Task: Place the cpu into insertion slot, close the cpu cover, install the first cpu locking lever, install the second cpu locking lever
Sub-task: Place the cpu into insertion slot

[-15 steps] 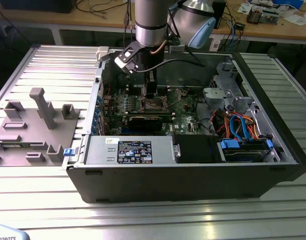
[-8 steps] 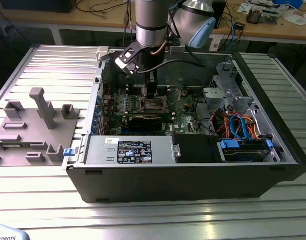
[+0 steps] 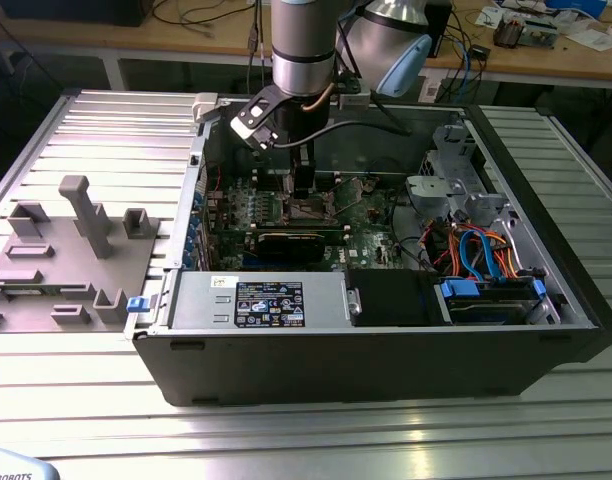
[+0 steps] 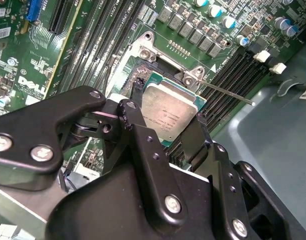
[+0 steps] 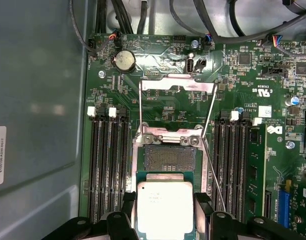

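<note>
holding cpu [image 5: 165,205] flat in claw [image 5: 165,220] | lid up | near open socket [image 5: 169,159]

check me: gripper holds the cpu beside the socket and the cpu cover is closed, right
No: the cpu cover is open, swung back from the bare socket, as the first wrist view shows. The gripper does hold the cpu beside it.

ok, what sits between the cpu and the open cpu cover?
In the first wrist view, the socket, its contact grid uncovered, lies between the cpu held by the gripper and the cpu cover.
</note>
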`<state>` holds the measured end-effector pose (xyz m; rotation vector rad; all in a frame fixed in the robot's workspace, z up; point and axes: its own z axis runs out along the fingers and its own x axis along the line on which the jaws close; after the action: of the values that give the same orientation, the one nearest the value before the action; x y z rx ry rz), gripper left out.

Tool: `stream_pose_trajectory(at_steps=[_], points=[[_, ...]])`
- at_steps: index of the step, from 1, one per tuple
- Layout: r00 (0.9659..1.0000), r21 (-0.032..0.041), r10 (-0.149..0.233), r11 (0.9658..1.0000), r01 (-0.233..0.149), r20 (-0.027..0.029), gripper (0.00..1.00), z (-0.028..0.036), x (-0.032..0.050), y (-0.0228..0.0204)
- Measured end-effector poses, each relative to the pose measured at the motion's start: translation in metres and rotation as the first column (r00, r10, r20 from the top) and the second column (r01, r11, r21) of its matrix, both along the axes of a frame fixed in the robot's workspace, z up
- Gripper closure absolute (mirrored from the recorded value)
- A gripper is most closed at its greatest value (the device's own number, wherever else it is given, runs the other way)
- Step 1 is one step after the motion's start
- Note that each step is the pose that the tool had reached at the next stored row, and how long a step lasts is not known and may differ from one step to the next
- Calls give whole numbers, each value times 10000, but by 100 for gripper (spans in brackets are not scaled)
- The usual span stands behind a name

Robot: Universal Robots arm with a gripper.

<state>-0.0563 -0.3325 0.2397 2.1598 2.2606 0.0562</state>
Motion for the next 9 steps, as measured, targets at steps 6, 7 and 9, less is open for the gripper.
stream_pose_trajectory(at_steps=[6,7,9], points=[[10000,0,0,10000,0,0,45,-12,0,0],[10000,0,0,10000,0,0,45,-14,0,0],[10000,0,0,10000,0,0,45,-19,0,0]])
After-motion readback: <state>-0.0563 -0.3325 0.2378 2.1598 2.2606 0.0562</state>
